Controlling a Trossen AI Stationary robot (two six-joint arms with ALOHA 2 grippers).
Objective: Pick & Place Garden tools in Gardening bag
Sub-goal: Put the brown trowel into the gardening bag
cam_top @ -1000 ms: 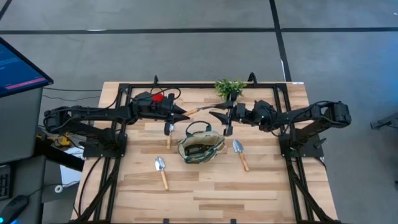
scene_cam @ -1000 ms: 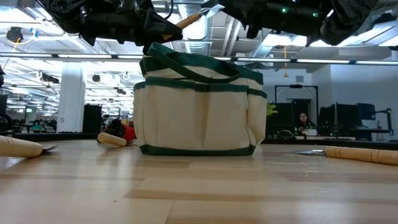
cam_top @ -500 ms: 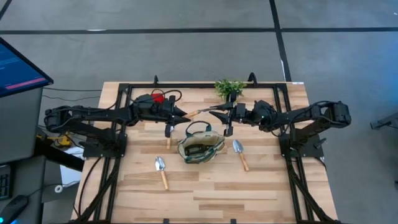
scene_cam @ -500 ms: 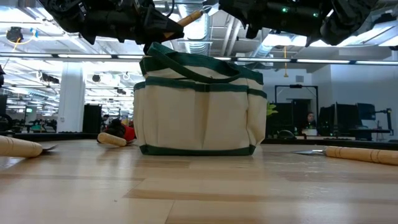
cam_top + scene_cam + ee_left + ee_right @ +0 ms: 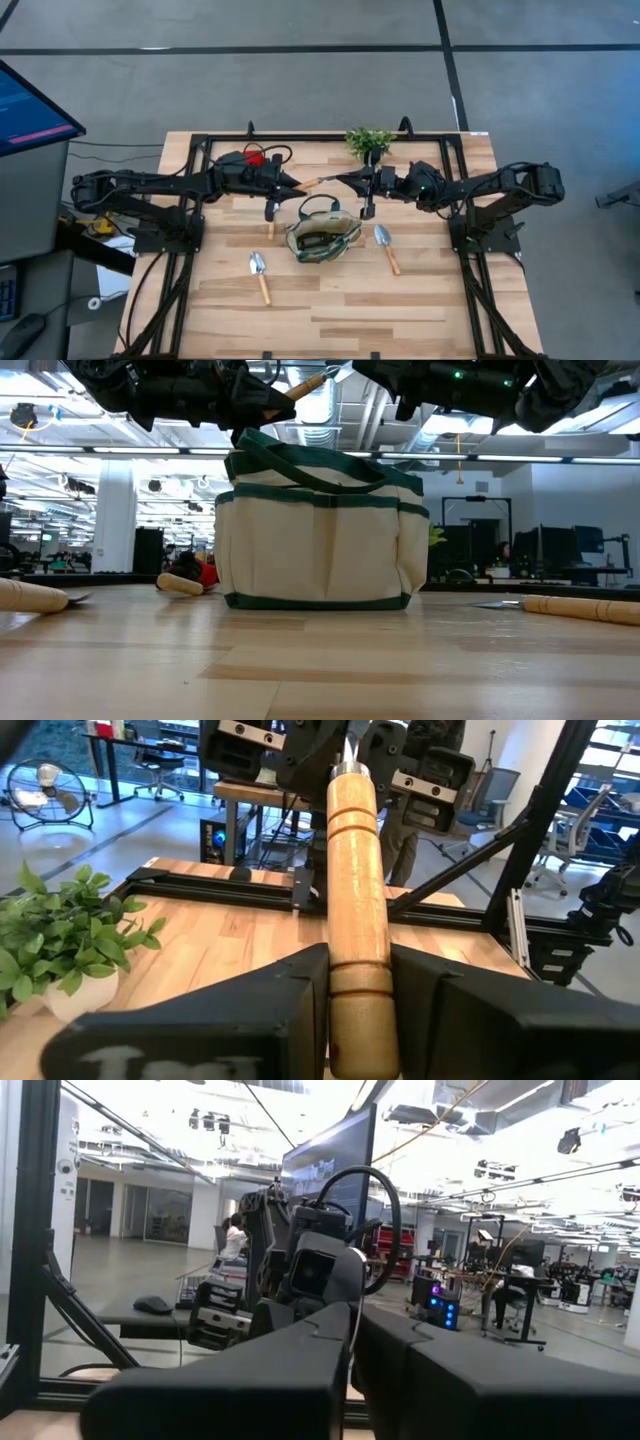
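The gardening bag [image 5: 323, 236] stands mid-counter [image 5: 340, 310], one trowel [image 5: 259, 275] lying left and another [image 5: 386, 247] right of it. Behind, both grippers have closed in: left gripper [image 5: 297, 184] fingers clamp the raised trowel's handle [image 5: 357, 920], right gripper [image 5: 345, 180] fingers pinch its blade.

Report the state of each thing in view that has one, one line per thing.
Left end effector, shut on the wooden handle of the silver-bladed trowel.
Right end effector, shut on that trowel's blade end.
Silver-bladed trowel, held in the air between both arms.
Green-trimmed cream round fabric bag, upright on the table, mouth open.
Left loose wooden-handled trowel, lying flat.
Right loose wooden-handled trowel, lying flat.
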